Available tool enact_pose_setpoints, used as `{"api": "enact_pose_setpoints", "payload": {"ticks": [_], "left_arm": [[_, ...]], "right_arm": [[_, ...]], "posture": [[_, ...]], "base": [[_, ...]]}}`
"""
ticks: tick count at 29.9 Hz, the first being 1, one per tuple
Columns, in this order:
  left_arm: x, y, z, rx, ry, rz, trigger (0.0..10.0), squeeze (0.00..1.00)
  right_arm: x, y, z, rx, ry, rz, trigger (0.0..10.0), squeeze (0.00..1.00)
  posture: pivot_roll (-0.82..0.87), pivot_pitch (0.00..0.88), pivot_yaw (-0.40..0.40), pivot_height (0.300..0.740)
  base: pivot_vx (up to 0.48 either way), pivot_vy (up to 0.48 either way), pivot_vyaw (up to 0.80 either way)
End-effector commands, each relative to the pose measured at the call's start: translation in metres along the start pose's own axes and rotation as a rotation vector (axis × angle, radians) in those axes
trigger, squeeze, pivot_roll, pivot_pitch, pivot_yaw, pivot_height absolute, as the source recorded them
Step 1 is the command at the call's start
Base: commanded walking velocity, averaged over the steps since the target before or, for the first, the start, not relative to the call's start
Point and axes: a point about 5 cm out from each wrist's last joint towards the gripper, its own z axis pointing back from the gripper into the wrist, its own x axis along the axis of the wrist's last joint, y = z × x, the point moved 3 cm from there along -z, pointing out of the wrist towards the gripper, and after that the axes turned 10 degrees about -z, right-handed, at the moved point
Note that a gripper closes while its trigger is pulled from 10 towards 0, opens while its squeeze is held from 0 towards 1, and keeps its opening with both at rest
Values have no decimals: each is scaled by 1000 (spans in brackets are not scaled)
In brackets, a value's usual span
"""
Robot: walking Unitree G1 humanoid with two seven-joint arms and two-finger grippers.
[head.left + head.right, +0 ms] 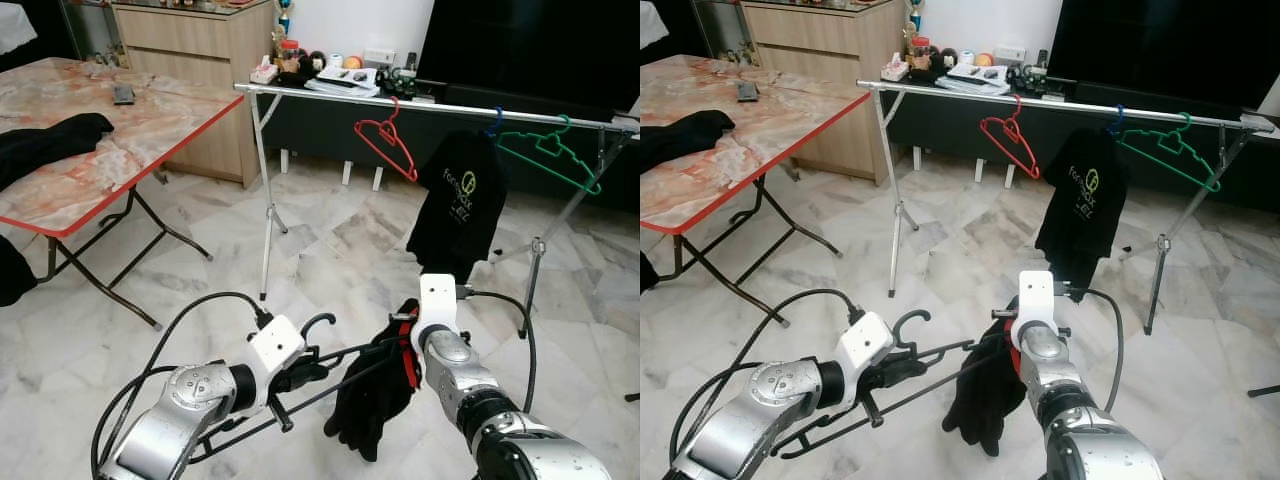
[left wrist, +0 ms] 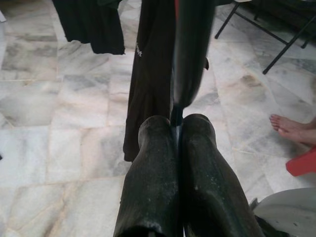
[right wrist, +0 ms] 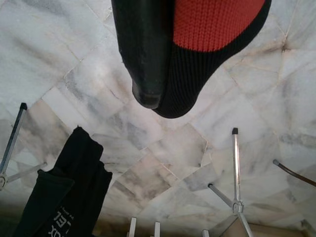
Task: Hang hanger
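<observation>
Gripping black hanger [image 1: 330,370] (garment draped): left gripper [image 1: 305,375] only — right gripper [image 1: 408,345] holds the garment.

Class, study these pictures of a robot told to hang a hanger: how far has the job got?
Done: a black T-shirt already hangs on the rail, between a red hanger and a green hanger. In hand: the left gripper is shut on a black hanger carrying a dark garment, which the right gripper holds. Left: carrying it across the floor and hooking it on the rail.
</observation>
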Motion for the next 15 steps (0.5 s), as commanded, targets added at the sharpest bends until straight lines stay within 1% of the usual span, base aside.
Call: {"api": "enact_pose_setpoints", "payload": {"ticks": [1,6,11,15], "left_arm": [[0,3,0,19,5,-22,10000,0],[-1,2,-1,25,9,-11,10000,0],[-2,-1,0,3,9,-12,10000,0],[-2,-3,0,-17,25,-33,10000,0]], "right_arm": [[12,1,-1,6,-39,-20,10000,0],[17,2,-1,11,-54,-39,10000,0],[22,-1,-2,4,-63,-43,10000,0],[26,-4,-2,-4,-71,-50,10000,0]], "posture": [[154,36,-86,740],[153,37,-86,740],[153,36,-86,740],[153,36,-86,740]], "base": [[0,0,0],[0,0,0],[0,0,0],[0,0,0]]}}
